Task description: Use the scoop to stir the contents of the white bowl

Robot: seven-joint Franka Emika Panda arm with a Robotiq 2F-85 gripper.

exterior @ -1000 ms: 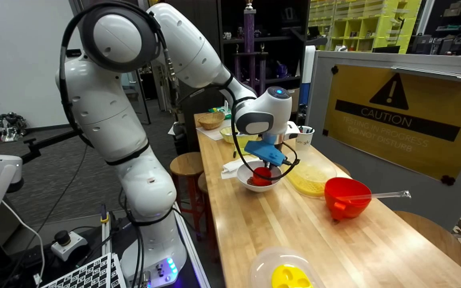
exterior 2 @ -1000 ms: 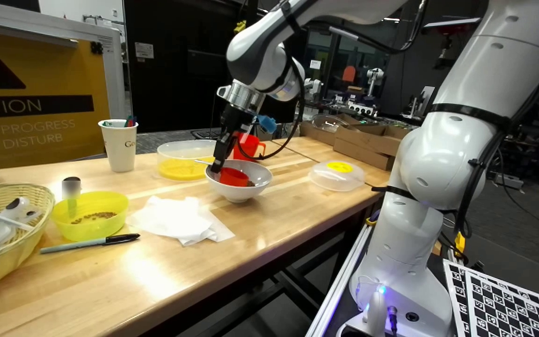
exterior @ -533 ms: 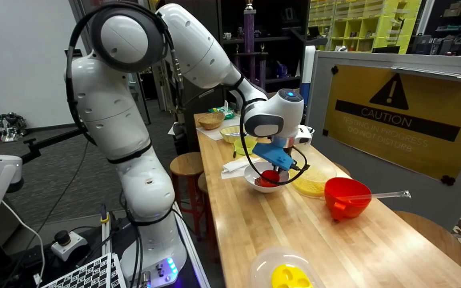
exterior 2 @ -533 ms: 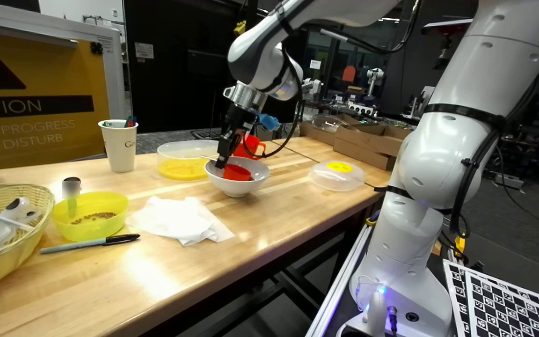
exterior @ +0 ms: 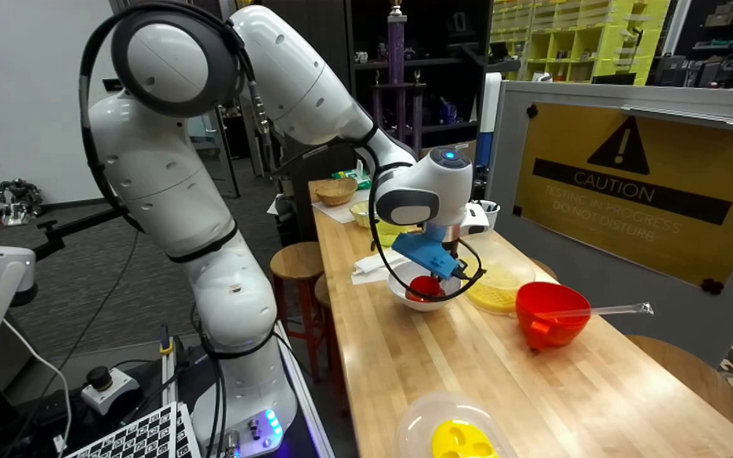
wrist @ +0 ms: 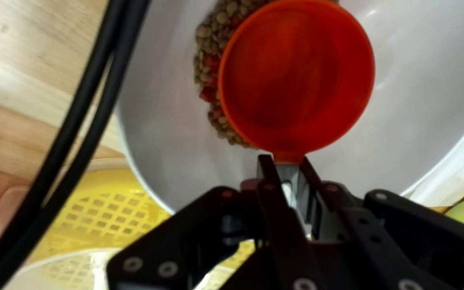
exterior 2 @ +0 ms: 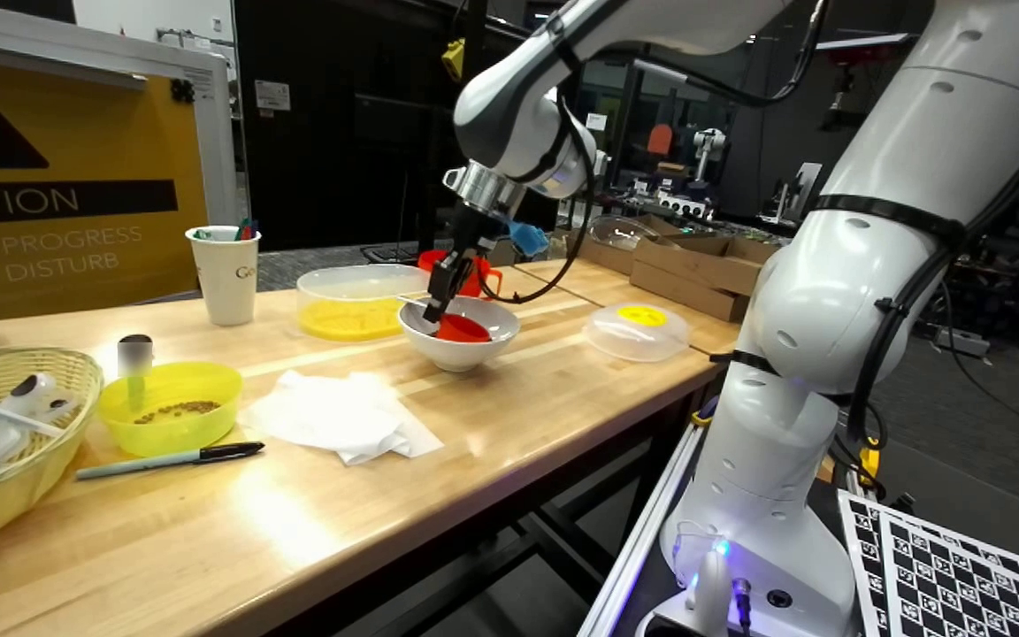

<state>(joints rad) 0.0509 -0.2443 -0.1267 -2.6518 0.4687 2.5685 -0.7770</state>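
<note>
The white bowl [exterior 2: 458,356] stands on the table in both exterior views [exterior: 399,289]. The wrist view shows its grey-white inside [wrist: 167,133], with brown lentils and red pieces [wrist: 210,84] heaped beside the scoop. The red scoop [wrist: 296,76] is a round cup, open side up, low in the bowl; it looks empty. It also shows in both exterior views [exterior: 425,286] [exterior 2: 463,328]. My gripper [wrist: 285,160] is shut on the scoop's short handle, fingertips one on each side. In an exterior view the gripper [exterior 2: 434,311] reaches down inside the bowl's rim. The scoop's underside is hidden.
A red bowl [exterior: 548,308] and a clear container with yellow base [exterior 2: 350,314] stand nearby. White paper [exterior 2: 341,416], a yellow bowl [exterior 2: 173,425], a marker [exterior 2: 169,460], a clear dome [exterior 2: 638,341] and a cup [exterior 2: 228,279] are on the table. A black cable [wrist: 83,121] hangs beside my gripper.
Over the last second my gripper and the scoop have shifted about inside the bowl. The bowl itself has slid slightly rightward in both exterior views. The grip on the scoop looks unchanged.
</note>
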